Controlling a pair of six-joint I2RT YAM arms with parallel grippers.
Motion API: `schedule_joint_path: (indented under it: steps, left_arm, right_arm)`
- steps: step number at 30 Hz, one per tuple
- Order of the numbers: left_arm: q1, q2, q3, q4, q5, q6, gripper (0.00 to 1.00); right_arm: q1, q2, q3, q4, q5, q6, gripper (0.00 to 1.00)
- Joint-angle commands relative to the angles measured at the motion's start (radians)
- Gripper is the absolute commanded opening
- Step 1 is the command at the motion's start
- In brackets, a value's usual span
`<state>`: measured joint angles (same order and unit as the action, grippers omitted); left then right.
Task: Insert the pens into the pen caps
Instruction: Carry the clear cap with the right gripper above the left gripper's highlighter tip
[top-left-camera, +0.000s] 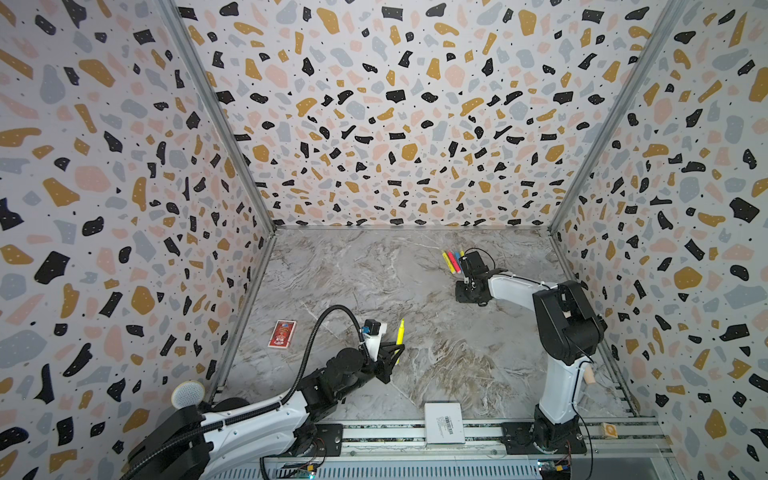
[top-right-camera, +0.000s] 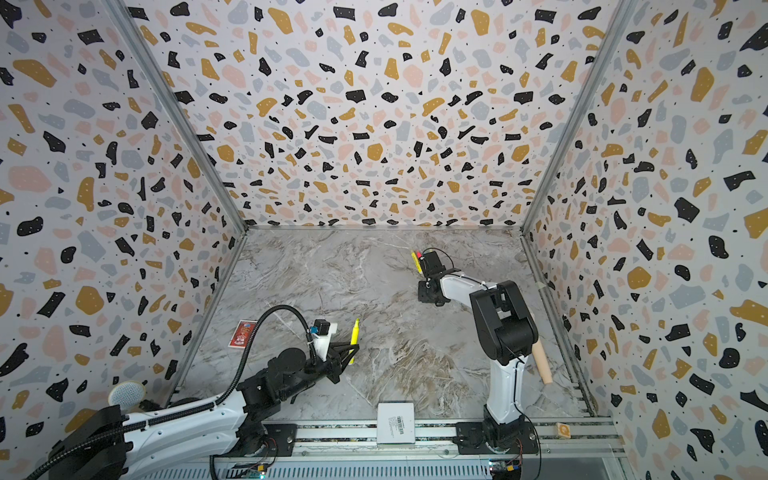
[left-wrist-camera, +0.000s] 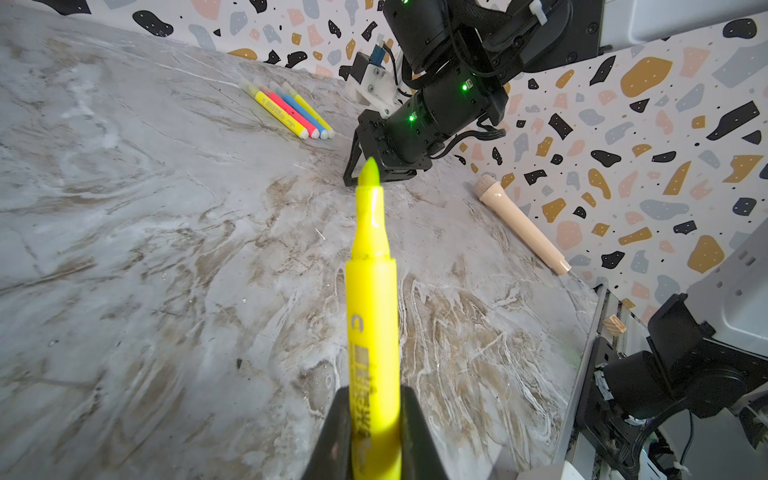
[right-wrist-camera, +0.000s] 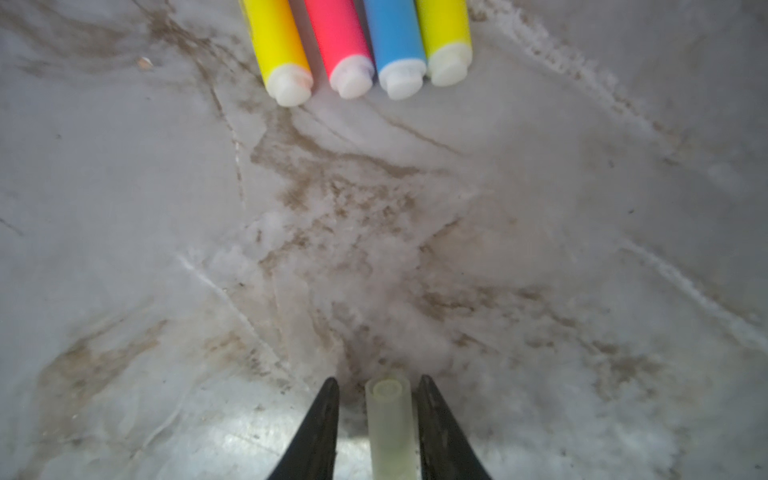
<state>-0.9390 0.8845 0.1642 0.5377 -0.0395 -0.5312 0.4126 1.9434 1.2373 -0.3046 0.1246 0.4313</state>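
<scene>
**Pickup step in hand**

A yellow pen (left-wrist-camera: 372, 299), uncapped, is held clenched in the left pincer (left-wrist-camera: 375, 415) above the counter (left-wrist-camera: 166, 249). A clear cap (right-wrist-camera: 390, 428) on the counter is straddled by the right pincer (right-wrist-camera: 379, 386), jaws not yet clamped. Closing, then alignment with the tip, is called for.

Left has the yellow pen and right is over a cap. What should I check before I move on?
1. Left gripper shut on the bright yellow plastic marker pen: ok.
2. Pen's felt tip bare, pointing away from the fingers: ok.
3. Translucent plastic tubular pen cap lying between the right gripper fingers: ok.
4. Right fingers clamped on the cap: not ok, a gap shows on one side.
5. Row of four coloured pens clear of the right fingers: ok.
6. Which end of the cap is open: cannot tell.
</scene>
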Motion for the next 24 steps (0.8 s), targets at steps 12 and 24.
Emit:
schedule_joint_path:
  steps: [12, 24]
  left_arm:
    - [-0.003, -0.018, 0.012, 0.018, -0.007, 0.022, 0.0]
    - [-0.003, -0.047, 0.069, 0.0, 0.022, 0.024, 0.0]
  right_arm:
    - [0.025, -0.043, 0.009, -0.041, -0.079, -0.051, 0.1]
    - [0.009, -0.459, -0.285, 0.451, -0.624, 0.062, 0.08]
